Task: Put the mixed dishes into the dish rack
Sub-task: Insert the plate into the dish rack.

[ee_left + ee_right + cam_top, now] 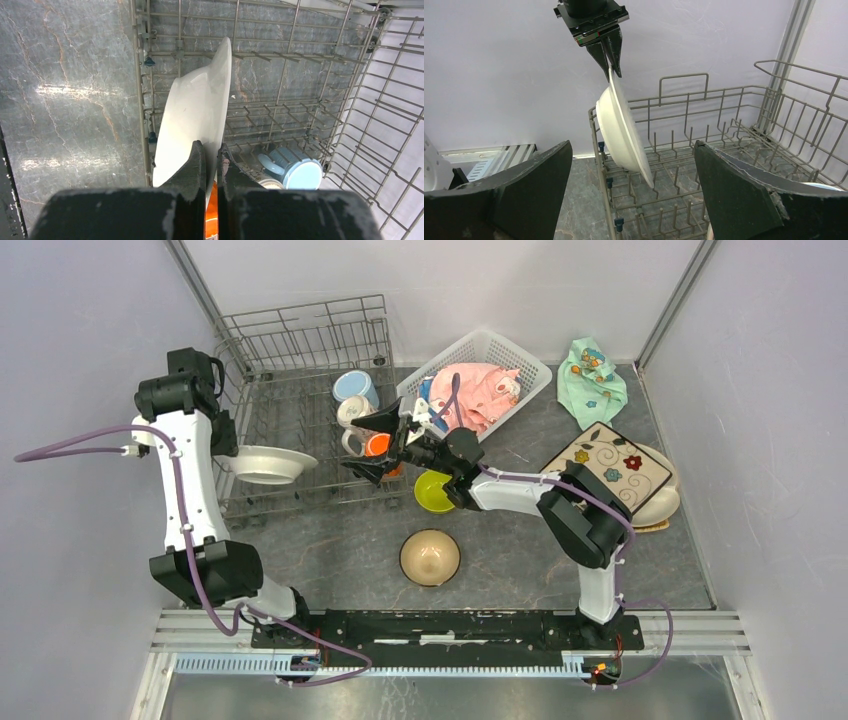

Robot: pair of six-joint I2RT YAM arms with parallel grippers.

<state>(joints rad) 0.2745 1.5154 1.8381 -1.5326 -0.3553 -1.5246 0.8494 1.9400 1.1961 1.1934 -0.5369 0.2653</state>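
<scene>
Over the left side of the dish rack [300, 410], the left end effector [210, 147] is pinching the white plate [192, 110] on edge; inside, a light-blue mug [355, 388] is sitting; the spread right end effector [632, 146] is half hiding an orange mug [377, 445].

A: Bright, even light from above; only faint shadows beside the dish rack [290, 405].
B: Glare streaks the table [65, 92] beside that rack, and the white plate [195, 115] over it nearly washes out.
</scene>
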